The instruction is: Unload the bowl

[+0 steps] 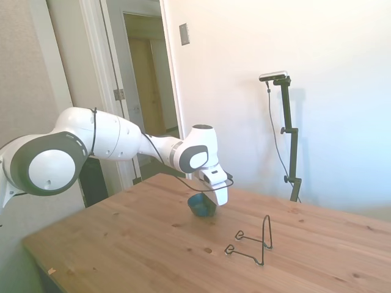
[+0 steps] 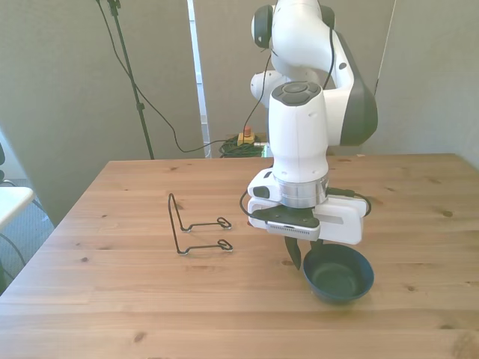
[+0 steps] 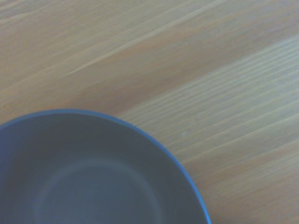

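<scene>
The teal-blue bowl point(image 2: 338, 274) rests level on the table point(image 2: 135, 299), toward the front view's right; in the side view the bowl point(image 1: 199, 206) sits just under the white hand. My gripper point(image 2: 305, 256) points straight down over the bowl's rim on the side facing the rack. Its fingers stand slightly apart, with the outer dark finger point(image 2: 293, 254) clear of the bowl's wall, so the gripper reads as open. Up close, the wrist view shows the bowl's dark inside point(image 3: 88, 186) and blue rim against the wood grain.
A thin black wire rack point(image 2: 196, 228) stands on the table toward the front view's left, well apart from the bowl; in the side view the rack point(image 1: 253, 241) is nearer the camera than the arm. Cables hang behind the far edge.
</scene>
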{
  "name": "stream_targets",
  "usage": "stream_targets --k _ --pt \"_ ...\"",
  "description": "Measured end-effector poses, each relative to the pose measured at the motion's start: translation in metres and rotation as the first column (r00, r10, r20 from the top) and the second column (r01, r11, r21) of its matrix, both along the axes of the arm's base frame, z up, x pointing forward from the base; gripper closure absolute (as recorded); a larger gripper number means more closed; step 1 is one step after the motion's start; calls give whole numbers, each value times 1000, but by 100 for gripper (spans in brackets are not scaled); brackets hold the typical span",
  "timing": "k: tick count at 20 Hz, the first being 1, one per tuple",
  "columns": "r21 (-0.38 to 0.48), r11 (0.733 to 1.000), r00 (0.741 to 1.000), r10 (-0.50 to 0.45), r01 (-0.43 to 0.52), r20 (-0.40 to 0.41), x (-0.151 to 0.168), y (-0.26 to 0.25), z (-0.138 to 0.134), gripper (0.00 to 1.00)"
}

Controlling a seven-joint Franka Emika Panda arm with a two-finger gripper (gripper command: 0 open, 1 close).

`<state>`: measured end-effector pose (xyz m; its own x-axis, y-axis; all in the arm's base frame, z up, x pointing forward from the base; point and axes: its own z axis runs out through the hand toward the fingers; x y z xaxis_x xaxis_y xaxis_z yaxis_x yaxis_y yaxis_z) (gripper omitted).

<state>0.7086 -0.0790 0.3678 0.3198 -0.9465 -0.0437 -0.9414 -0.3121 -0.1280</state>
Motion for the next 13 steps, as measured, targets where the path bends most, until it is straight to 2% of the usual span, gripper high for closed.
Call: stream_targets --k 3,7,10,13 --pt "-6 1000 1000 3 -3 9 -4 -7 15 0" --pt "-14 999 999 36 -35 37 -20 -12 58 0" --pt "-42 994 994 102 -100 48 -46 -12 88 0" --pt "-88 976 978 204 -200 38 -79 -10 106 0"
